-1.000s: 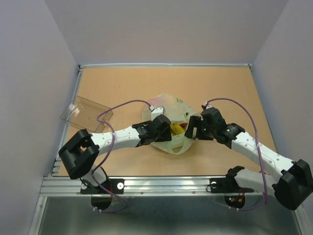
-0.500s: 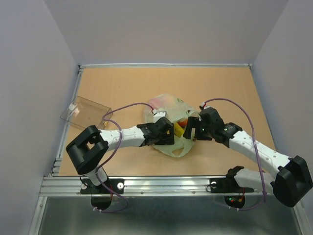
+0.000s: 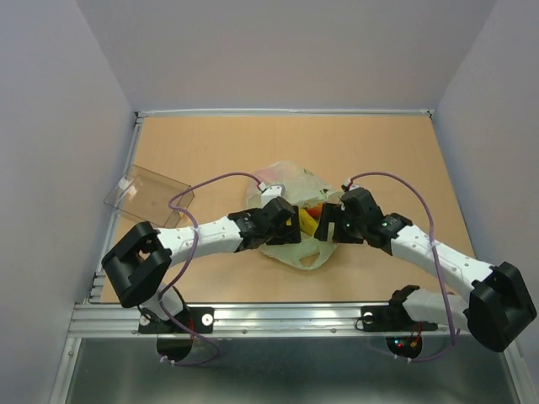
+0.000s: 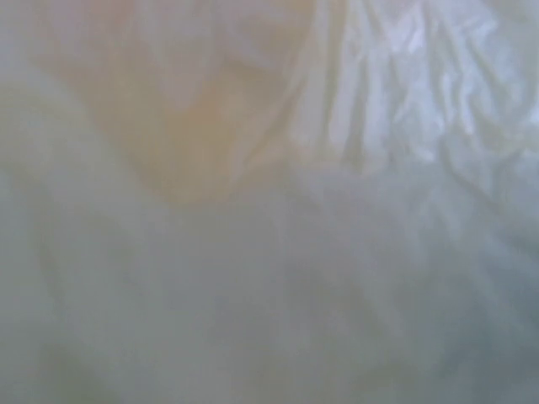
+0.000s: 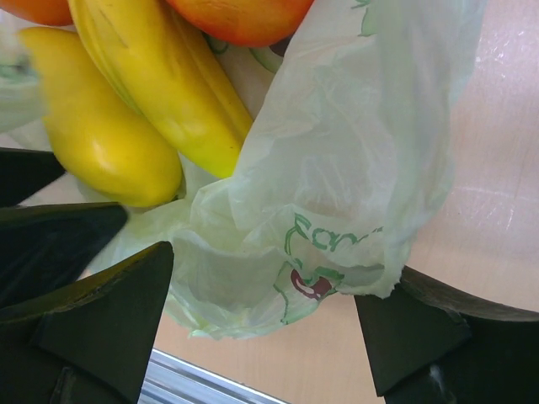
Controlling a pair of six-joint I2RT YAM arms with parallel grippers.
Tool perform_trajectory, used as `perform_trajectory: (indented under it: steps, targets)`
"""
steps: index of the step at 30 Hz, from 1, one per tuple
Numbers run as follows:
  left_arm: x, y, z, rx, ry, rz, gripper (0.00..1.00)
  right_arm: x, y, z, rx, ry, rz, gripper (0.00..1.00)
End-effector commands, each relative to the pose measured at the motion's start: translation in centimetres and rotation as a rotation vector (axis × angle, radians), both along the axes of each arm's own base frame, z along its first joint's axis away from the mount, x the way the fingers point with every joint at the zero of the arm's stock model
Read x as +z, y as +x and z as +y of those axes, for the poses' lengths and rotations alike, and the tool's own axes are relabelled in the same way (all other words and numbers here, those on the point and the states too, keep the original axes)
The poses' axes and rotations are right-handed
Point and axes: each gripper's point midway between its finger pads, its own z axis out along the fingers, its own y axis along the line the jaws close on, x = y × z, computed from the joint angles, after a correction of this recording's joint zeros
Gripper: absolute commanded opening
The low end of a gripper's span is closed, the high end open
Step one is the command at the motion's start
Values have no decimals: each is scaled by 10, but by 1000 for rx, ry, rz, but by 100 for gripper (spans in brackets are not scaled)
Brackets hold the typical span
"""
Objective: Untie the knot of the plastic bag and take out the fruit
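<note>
The pale green plastic bag (image 3: 301, 252) lies mid-table with its mouth open between my two grippers. No tied knot shows. Fruit shows in the mouth (image 3: 310, 216): in the right wrist view a yellow banana (image 5: 168, 93), a second yellow piece (image 5: 101, 143) and an orange round fruit (image 5: 244, 17). My right gripper (image 5: 261, 324) is open wide, and a printed flap of the bag (image 5: 337, 168) hangs between its fingers (image 5: 93, 320). My left gripper (image 3: 282, 224) is at the bag's left side. Its wrist view is filled with bag film (image 4: 278, 252), which hides its fingers.
A clear rigid box (image 3: 147, 195) lies at the table's left edge. The metal rail (image 3: 278, 316) runs along the near edge, just below the bag. Grey walls close in the wooden table (image 3: 210, 143) on three sides.
My right gripper has stayed at the bag's mouth. My left arm swung right and then back, and its gripper stays at the bag. The bag's lower flap has shifted slightly.
</note>
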Motion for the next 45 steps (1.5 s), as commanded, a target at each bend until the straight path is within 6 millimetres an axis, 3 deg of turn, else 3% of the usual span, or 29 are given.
perform_trajectory:
  steps: [1,5,9,13,21,29,32,33,34,39,42,45]
  targets:
    - [32,22,8,126,-51,-80,95,-6,2,9,10,27,-14,89]
    - [37,36,4,162,-63,-107,94,-11,1,10,10,29,-9,89]
    - [17,44,5,179,-6,-85,89,-14,1,11,9,33,-8,89]
    - [10,51,7,194,20,-88,80,-17,0,11,10,35,-6,89]
    - [5,51,-5,158,7,-68,75,-24,-6,15,34,48,21,89]
    - [0,59,-3,144,34,-72,58,-32,-5,16,41,30,39,88]
    - [0,64,2,152,52,-81,57,-35,-6,14,36,20,42,88]
    - [0,64,4,156,57,-84,49,-35,-6,13,33,19,41,88]
    - [4,67,8,164,57,-93,39,-37,-7,11,28,14,42,88]
    - [21,73,14,152,51,-126,10,-41,-8,9,20,4,47,86]
    - [41,75,13,138,31,-158,3,-41,-8,9,17,5,50,85]
    - [80,77,13,142,-37,-214,2,-43,-3,3,-10,-24,32,84]
